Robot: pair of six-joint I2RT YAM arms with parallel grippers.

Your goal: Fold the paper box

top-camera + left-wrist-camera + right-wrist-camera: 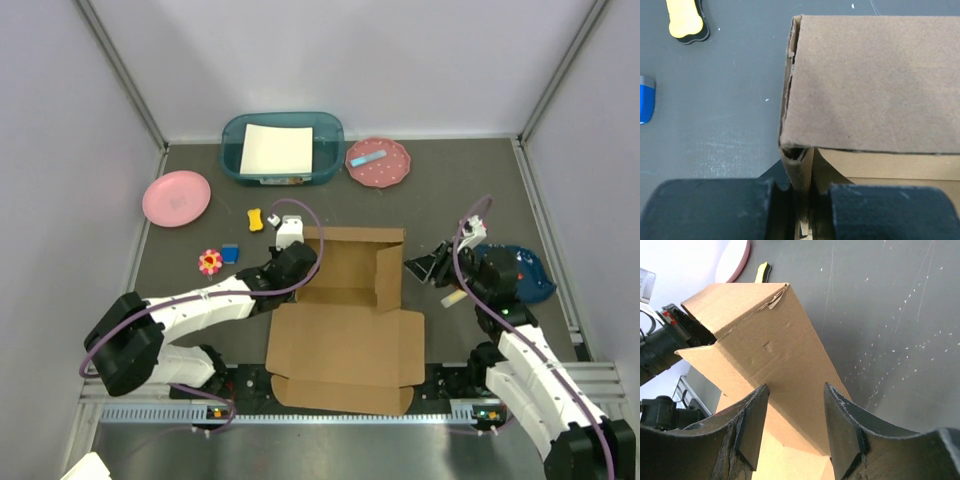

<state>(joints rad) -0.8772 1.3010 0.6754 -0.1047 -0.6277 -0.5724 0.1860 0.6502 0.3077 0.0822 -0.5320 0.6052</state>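
Here, left pincer [802,200] tight on paper box [345,345] wall; right pincer [796,390] agape.

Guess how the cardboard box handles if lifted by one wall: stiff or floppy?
Probably light: the box is thin, empty corrugated board. Likely floppy at the creases; the flat lid panel would probably sag or swing. Its folded-over wall looks stiffer for pinching.

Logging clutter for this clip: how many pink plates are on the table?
2. A plain pink plate lies at the far left; a dotted pink plate carrying a blue strip sits just right of the teal bin. No other shows, though some may be hidden.
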